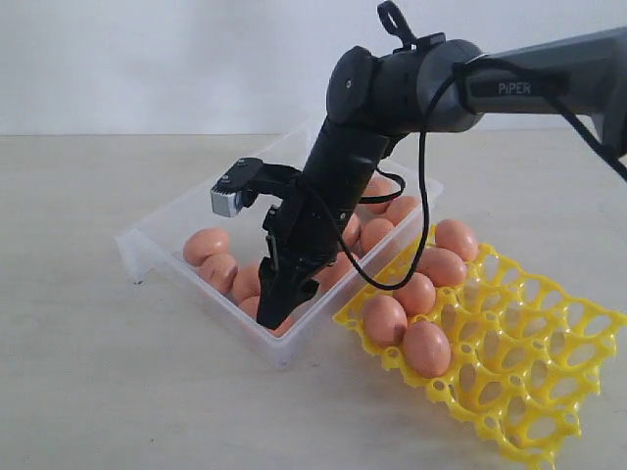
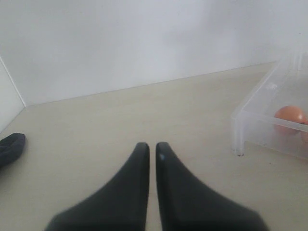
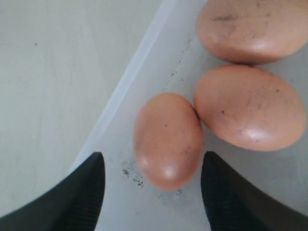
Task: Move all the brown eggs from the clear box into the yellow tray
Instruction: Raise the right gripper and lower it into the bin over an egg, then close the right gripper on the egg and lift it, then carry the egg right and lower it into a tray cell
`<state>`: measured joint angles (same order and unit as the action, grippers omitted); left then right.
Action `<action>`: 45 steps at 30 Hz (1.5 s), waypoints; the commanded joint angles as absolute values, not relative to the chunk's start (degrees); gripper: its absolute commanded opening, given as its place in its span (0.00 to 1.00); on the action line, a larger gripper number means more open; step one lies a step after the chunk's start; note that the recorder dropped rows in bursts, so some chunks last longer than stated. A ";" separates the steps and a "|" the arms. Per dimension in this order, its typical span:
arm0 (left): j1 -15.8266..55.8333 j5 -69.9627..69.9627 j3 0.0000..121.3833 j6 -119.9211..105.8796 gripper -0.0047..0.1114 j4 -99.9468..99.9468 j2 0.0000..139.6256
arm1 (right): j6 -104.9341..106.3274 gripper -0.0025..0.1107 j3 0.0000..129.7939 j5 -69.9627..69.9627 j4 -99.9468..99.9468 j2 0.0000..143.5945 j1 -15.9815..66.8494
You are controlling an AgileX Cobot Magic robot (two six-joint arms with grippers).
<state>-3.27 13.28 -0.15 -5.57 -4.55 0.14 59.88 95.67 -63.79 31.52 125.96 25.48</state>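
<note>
Egg (image 3: 168,139), orange-brown and faintly speckled, lies in the box (image 1: 147,250) at ten o'clock of the tray (image 1: 549,372), long axis parallel to the spread fingers of the right gripper (image 3: 152,156); left gripper (image 2: 152,147) closed, empty.

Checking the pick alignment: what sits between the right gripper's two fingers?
One brown egg, lying on the clear box floor, between the open fingers of the right gripper; the right wrist view shows it.

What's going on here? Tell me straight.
The right gripper is down inside the clear box, its jaws open on either side of one of the brown eggs near the wall, not gripping it. Five sit in the yellow tray, and several more lie in the box. The left gripper is shut, idle over the table.
</note>
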 commanded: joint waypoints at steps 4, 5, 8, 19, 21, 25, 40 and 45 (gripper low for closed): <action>-2.85 12.91 0.00 -5.40 0.08 -4.25 0.00 | 65.26 0.49 95.94 -57.85 34.72 130.66 25.30; -2.85 12.91 0.00 -5.40 0.08 -4.25 0.00 | 65.26 0.49 95.94 -56.40 35.70 131.63 25.30; -2.85 12.91 0.00 -5.40 0.08 -4.25 0.00 | 65.26 0.48 95.94 -54.23 37.28 132.56 25.30; -2.85 12.91 0.00 -5.40 0.08 -4.25 0.00 | 61.08 0.02 95.94 -56.10 35.46 131.76 25.19; -2.85 12.91 0.00 -5.40 0.08 -4.25 0.00 | 59.70 0.02 95.94 -56.10 35.08 130.32 25.08; -2.85 12.91 0.00 -5.40 0.08 -4.25 0.00 | 55.10 0.02 96.05 -55.85 33.99 125.88 25.06; -2.85 12.91 0.00 -5.40 0.08 -4.25 0.00 | 42.12 0.02 59.05 -6.20 37.70 95.52 24.04; -2.85 12.91 0.00 -5.40 0.08 -4.25 0.00 | 37.52 0.02 40.57 26.51 46.06 82.33 23.91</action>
